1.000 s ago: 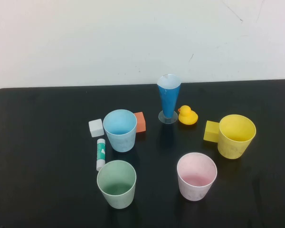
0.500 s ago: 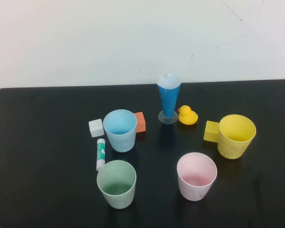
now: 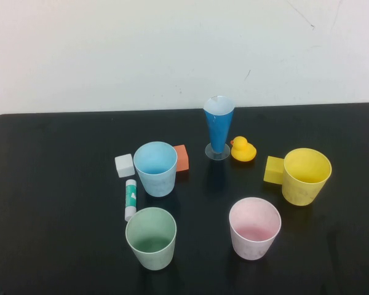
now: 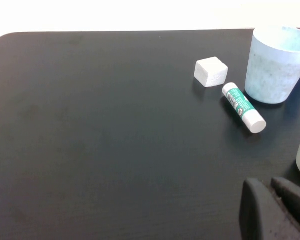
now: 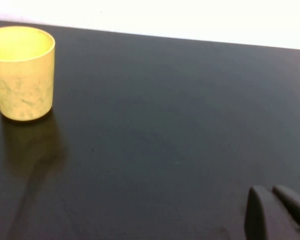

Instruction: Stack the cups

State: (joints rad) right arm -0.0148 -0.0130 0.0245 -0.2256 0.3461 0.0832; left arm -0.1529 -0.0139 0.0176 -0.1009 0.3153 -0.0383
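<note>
Pastel plastic is what you are handling: four tumblers, all upright, all apart, nothing stacked yet. Take the blue cone glass as your landmark. The light blue cup stands to its left and nearer the robot; the yellow cup stands to its right; the green cup and the pink cup sit nearest the robot, left and right of it.

Neither arm enters the high view. The left gripper shows only as dark fingers lying close together at the edge of its wrist view, holding nothing, near the green cup's side of the black table. The right gripper looks the same, fingers close together and empty, well apart from the yellow cup.

Risks, as I judge them:
- Clutter sits tight against two cups. An orange block touches the light blue cup on the side toward the cone glass, with a white block and a glue stick on its far side. A yellow block touches the yellow cup. A finger lowered outside either rim may strike these.
- The cone glass is tall on a small foot; an arm sweeping past could topple it onto the rubber duck.
- These cups look light; a closed or off-centre approach would likely push one over instead of gripping it.
</note>
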